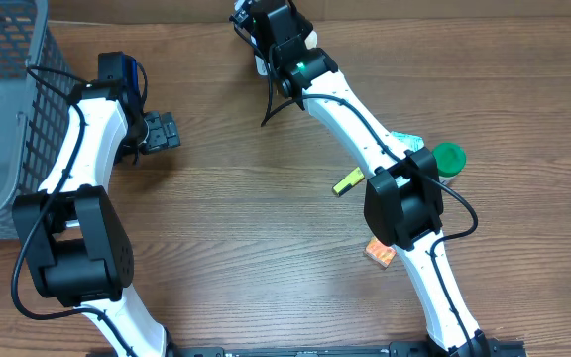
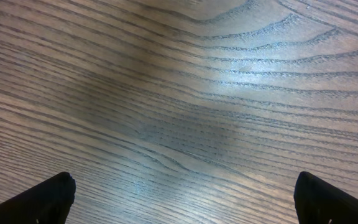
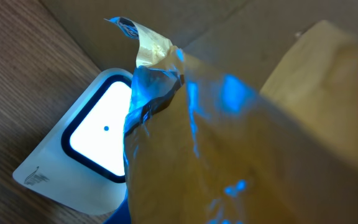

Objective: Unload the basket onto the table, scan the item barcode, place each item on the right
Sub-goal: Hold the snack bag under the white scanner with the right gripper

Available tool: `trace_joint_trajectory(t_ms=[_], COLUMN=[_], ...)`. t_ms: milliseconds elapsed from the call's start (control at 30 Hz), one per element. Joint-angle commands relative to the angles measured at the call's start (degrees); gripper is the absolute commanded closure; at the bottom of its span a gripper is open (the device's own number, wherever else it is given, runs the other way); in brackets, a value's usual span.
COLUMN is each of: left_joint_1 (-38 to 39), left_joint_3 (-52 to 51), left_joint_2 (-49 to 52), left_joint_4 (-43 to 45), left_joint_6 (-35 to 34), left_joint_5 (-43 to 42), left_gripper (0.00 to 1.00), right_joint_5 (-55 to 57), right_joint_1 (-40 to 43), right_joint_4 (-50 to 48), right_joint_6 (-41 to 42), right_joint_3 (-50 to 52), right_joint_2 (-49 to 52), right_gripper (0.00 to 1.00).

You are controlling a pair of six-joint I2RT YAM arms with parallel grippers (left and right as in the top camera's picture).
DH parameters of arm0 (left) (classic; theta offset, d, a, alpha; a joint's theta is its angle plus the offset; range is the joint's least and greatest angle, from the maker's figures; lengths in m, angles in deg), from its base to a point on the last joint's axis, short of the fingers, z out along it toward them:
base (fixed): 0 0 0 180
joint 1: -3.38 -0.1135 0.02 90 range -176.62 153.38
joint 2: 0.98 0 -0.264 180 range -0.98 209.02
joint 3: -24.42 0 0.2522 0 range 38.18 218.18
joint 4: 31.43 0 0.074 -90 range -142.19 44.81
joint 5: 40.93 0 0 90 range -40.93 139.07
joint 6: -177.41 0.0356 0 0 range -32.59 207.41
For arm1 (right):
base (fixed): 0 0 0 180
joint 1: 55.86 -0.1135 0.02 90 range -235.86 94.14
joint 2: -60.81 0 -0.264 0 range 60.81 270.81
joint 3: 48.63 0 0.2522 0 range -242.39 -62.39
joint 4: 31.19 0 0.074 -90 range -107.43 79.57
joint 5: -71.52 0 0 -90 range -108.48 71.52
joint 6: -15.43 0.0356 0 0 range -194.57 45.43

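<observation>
Right end effector (image 1: 256,22), arm outstretched, clamped on packet (image 3: 229,143) before scanner (image 3: 95,134) (glowing); left end effector (image 2: 180,198) apart.

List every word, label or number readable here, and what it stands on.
No text is readable.
Grey mark on the scanner base: too blurred to read.
Dark print at the packet top corner: too blurred to read.

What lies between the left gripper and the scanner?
Only bare table, seen in the overhead view, between the left gripper and the scanner.
</observation>
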Motion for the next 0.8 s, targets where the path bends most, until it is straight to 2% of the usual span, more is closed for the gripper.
trace_joint_trajectory(t_ms=[0, 600, 767], left_joint_1=[0.2, 0.4, 0.4], left_joint_3=[0.7, 0.7, 0.7], left_joint_2=[0.1, 0.1, 0.1], left_joint_4=[0.3, 0.3, 0.3], left_joint_6=[-0.6, -0.6, -0.6], left_joint_5=[0.5, 0.5, 0.5], left_gripper=[0.00, 0.00, 0.00], right_joint_5=[-1.6, -1.5, -1.6], right_joint_1=[-1.5, -3.3, -3.3], right_joint_4=[0.5, 1.2, 1.7], right_joint_6=[0.4, 0.7, 8.3], right_joint_3=[-0.7, -0.7, -0.8], right_joint_2=[0.6, 0.0, -5.4], right_gripper=[0.96, 0.96, 0.96])
